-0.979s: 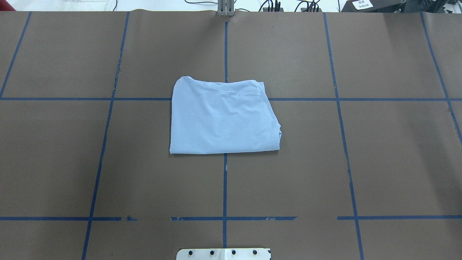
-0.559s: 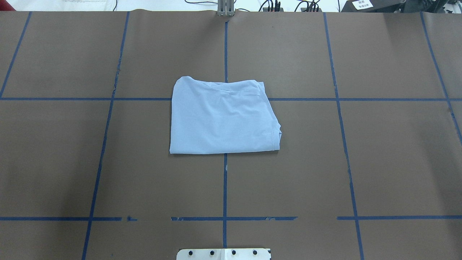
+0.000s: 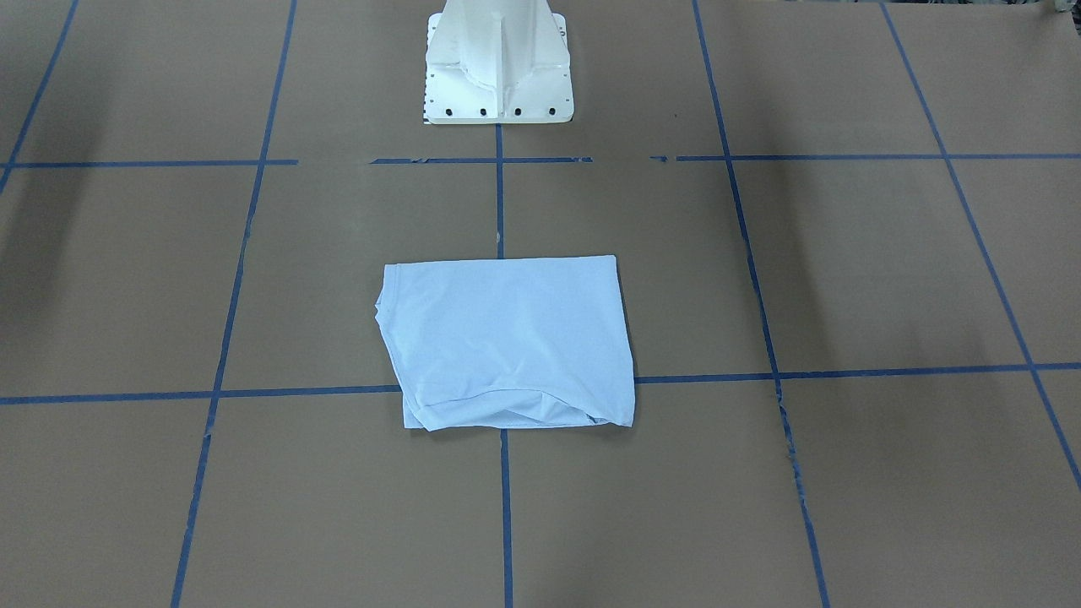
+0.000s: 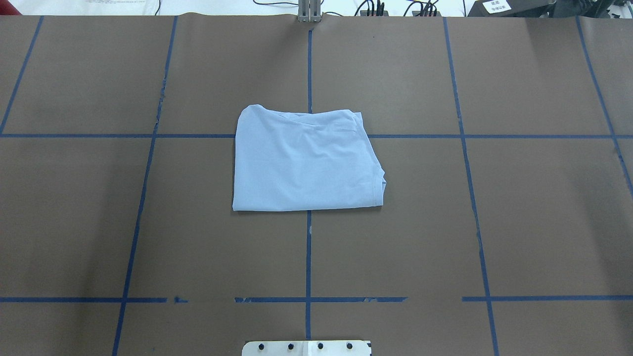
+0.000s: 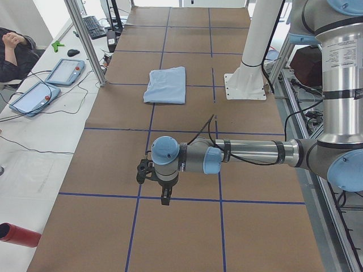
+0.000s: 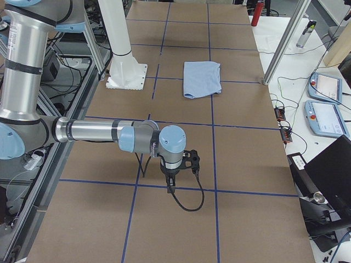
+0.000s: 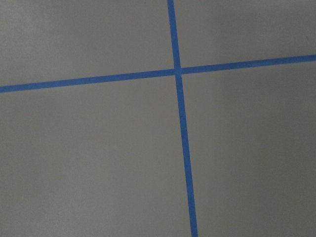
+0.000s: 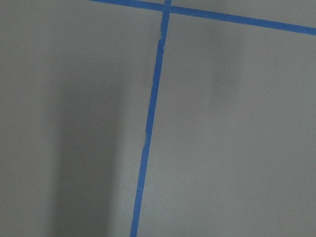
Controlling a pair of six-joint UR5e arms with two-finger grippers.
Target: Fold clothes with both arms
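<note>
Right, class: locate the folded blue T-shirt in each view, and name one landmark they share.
Front-facing: T-shirt at centre.
Overhead: centre, over the tape crossing.
Exterior left: upper middle.
Exterior right: upper middle.
Left wrist: not in it.
Right wrist: not in it.
Shared landmark: white pedestal base, in all four exterior views.

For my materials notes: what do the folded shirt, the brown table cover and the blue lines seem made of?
Shirt: thin matte knit fabric, perhaps cotton; it lies in soft wrinkles. Table cover: matte brown paper, it seems; its far edge ripples. Blue lines: probably adhesive tape; some stretches are torn away.
</note>
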